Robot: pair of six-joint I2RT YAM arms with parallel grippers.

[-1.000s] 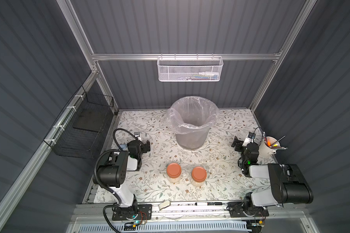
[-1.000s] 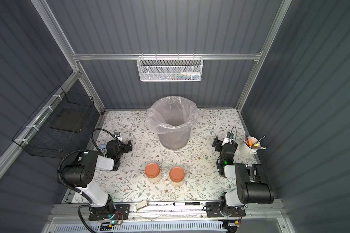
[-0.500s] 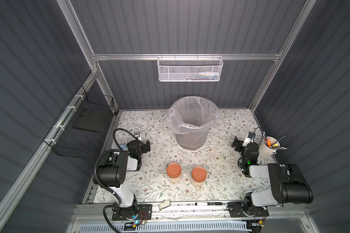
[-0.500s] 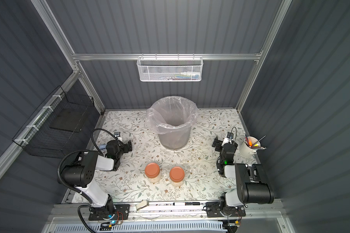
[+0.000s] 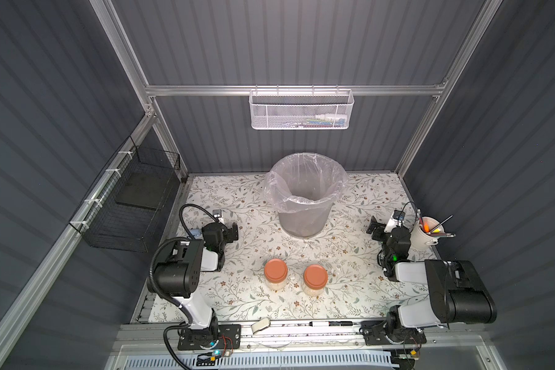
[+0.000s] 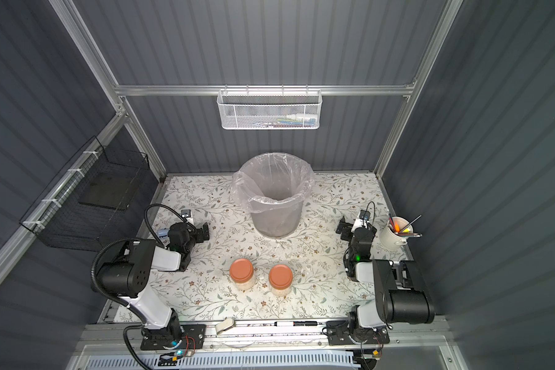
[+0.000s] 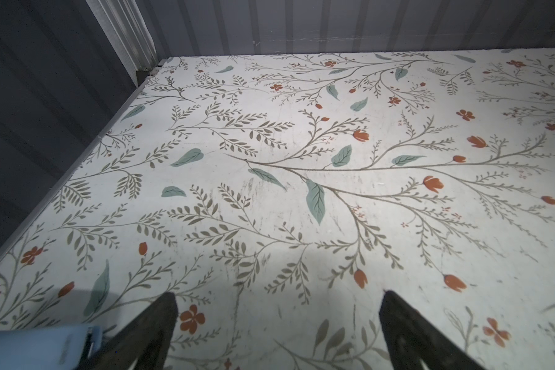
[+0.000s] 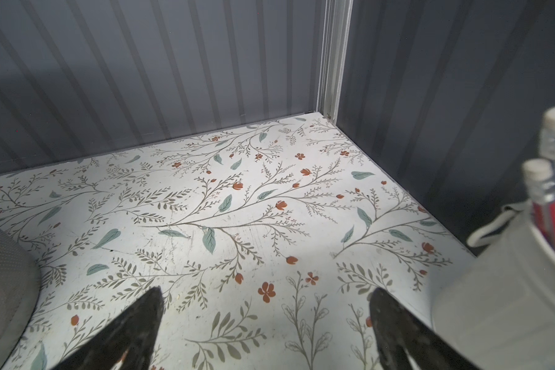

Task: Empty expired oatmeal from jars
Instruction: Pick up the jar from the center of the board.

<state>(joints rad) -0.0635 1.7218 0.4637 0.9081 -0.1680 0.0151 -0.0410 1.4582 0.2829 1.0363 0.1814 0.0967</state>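
Note:
Two clear jars stand side by side on the floral table near its front, each closed by a flat orange lid: the left jar and the right jar. Pale oatmeal shows through their walls below the lids. My left gripper rests low at the table's left edge, open and empty, well away from the jars. At the right edge my right gripper is also open and empty. Neither wrist view shows a jar.
A grey bin with a clear liner stands behind the jars at the middle back. A white cup with pens sits close beside my right gripper. A black wire basket hangs on the left wall and a white mesh basket on the back rail.

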